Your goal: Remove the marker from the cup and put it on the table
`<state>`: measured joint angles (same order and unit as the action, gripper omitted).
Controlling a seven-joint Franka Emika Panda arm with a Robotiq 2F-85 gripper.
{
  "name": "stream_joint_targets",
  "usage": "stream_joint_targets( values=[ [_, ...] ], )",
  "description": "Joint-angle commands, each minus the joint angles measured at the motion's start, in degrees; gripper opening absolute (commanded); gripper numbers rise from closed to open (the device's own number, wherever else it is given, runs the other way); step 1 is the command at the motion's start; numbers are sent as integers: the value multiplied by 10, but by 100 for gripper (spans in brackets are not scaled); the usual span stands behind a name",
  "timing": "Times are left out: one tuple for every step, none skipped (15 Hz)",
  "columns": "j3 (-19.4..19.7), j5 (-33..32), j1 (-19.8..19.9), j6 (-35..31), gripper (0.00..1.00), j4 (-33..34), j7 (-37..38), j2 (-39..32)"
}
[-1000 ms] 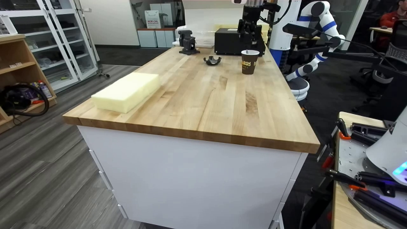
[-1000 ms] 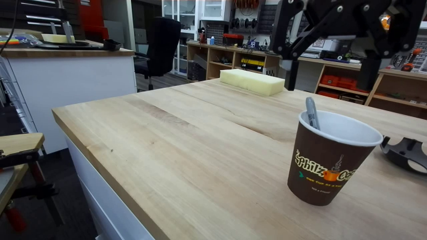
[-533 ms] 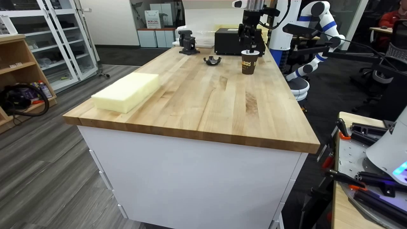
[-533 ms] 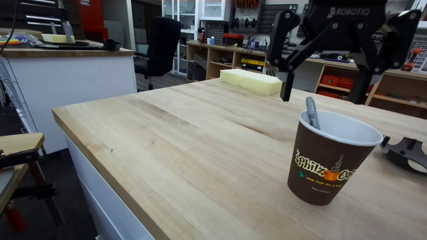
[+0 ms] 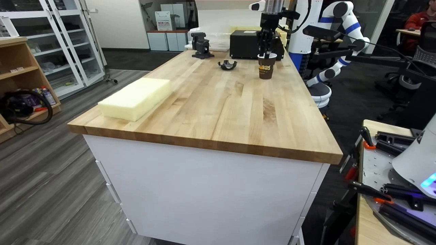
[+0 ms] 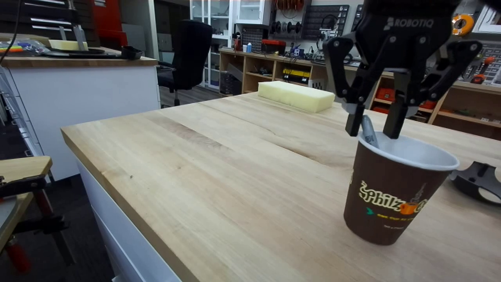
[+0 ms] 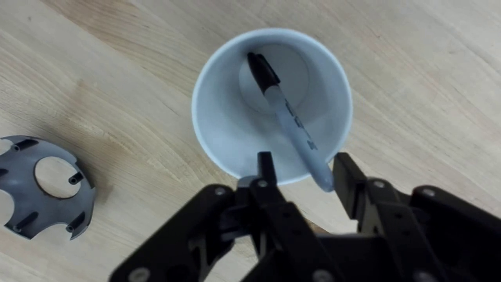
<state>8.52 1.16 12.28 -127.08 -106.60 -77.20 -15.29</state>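
In an exterior view, the marker [image 6: 370, 132] is being propped inside the cup [image 6: 385, 196], at its left rim, and straddled by the gripper [image 6: 373, 131], jaws apart; a tipped cup is probably being risked, should the rim get pinched.

My wrist view looks down past my pincer [image 7: 303, 160]; both exterior views, near and far, show me, sharing the cup [image 6: 391, 186].

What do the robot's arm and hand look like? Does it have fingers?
The hand is black, with just two blocky fingers. It has round silver dots, and pale letters say ROBOTIQ. A black cable curves beside the arm, which looks silver just above the hand.
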Motion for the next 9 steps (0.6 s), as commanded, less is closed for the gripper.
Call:
stream_joint_targets(
  values=[
    [-11,10,14,8,13,9,-19,-1],
    [-11,10,14,9,8,9,-20,-1],
    [-11,10,14,9,1,10,-21,-1],
    [-11,10,14,10,1,11,-21,0],
    [-11,10,14,10,4,13,-21,0],
    [-11,10,14,10,3,13,-21,1],
    [-11,10,14,10,2,15,-21,2],
    [-11,9,14,11,3,15,-21,3],
    [-11,7,14,11,3,14,-21,4]
  ],
)
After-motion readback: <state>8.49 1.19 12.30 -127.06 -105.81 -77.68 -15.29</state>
